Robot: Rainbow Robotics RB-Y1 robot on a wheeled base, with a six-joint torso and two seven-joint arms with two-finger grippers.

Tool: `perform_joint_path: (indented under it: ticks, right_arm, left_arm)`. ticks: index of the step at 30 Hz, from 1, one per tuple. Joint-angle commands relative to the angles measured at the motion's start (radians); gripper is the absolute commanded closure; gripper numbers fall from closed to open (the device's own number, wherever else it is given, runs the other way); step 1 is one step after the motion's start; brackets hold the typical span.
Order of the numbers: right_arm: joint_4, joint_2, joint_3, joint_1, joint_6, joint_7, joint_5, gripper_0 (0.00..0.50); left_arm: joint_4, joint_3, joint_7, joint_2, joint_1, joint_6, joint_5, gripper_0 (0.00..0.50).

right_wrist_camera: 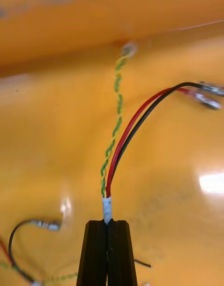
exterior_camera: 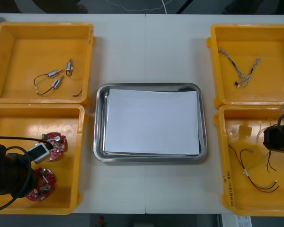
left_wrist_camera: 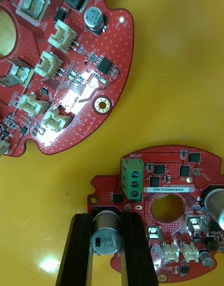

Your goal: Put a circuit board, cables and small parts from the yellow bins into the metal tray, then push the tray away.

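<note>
Light table [exterior_camera: 146, 47] seen from steeply above, set with four yellow plastic bins and, between them, a shiny metal tray [exterior_camera: 98, 142] lined white inside, nothing in it yet.

Down in the near-left yellow bin [exterior_camera: 80, 156]: left gripper [left_wrist_camera: 107, 216], black fingers clamped on the silver cylindrical component [left_wrist_camera: 107, 234] standing at the edge of a round red circuit board [left_wrist_camera: 156, 185]. Just beside, flat and apart from it: a second red board [left_wrist_camera: 70, 80].

Down in the near-right yellow bin [exterior_camera: 221, 161]: right gripper [right_wrist_camera: 108, 222], pinched tight on the white sleeve [right_wrist_camera: 108, 206] binding a bundle of red, black and twisted green-yellow wires [right_wrist_camera: 122, 148], loose ends trailing over the bin floor.

Probably light and stiff, that board, but fragile. A hold on one soldered part seems risky under any twist, so lift straight and slowly, or take the bare rim instead.

Probably limp and almost weightless, the bundle. Sleeve a sound place to grip, though tails apt to drag, swing, or snag another cable [right_wrist_camera: 44, 225] lying near.

Untouched in the far bins: small metal parts [exterior_camera: 54, 73] on the left, twisted blue and white cable [exterior_camera: 241, 71] on the right.
</note>
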Motion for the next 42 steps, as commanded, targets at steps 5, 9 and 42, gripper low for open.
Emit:
perform_joint_path:
  ticks: [5, 9, 42]
  right_arm:
    - [-0.183, -0.016, -0.107, -0.011, 0.200, 0.012, -0.026, 0.500]
    - [-0.249, -0.056, -0.118, -0.009, 0.213, 0.020, -0.043, 0.500]
    - [-0.451, -0.330, -0.187, -0.006, 0.213, 0.115, -0.477, 0.500]
  left_arm:
    - [-0.042, 0.072, -0.009, 0.032, -0.019, 0.056, 0.048, 0.500]
    - [-0.080, 0.149, -0.004, 0.032, -0.019, 0.141, 0.117, 0.500]
    - [-0.187, 0.149, 0.338, 0.032, -0.475, 0.584, 0.346, 0.500]
